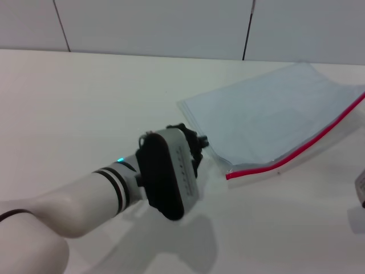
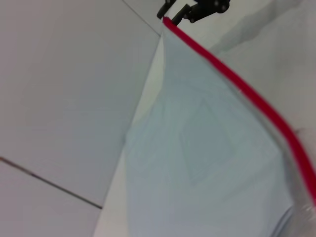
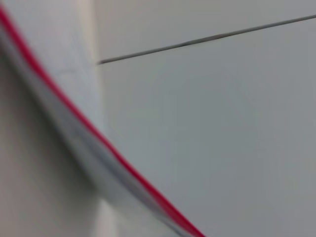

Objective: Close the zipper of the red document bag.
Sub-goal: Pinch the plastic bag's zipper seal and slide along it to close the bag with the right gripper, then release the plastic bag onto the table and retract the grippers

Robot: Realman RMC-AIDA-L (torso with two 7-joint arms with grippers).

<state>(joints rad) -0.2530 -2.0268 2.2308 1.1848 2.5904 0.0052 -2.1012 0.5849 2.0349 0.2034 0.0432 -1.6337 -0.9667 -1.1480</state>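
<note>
The red document bag (image 1: pixel 274 114) lies on the white table at the right with its right end lifted, a translucent pale blue pouch. Its zipper (image 1: pixel 296 149) is the bright red strip along the near long edge, running off the right side of the head view. My left gripper (image 1: pixel 198 149) sits at the bag's short left edge, mostly hidden behind its own wrist. In the left wrist view the bag (image 2: pixel 197 148) fills the picture and the zipper (image 2: pixel 247 94) leads to the dark right gripper (image 2: pixel 195 10) at its far end. The right wrist view shows the zipper (image 3: pixel 89 126) close up. No slider is discernible.
A white table (image 1: pixel 85 91) stretches to the left and front of the bag, with a pale panelled wall (image 1: pixel 154 25) behind it. A grey part of the right arm (image 1: pixel 360 197) shows at the right edge.
</note>
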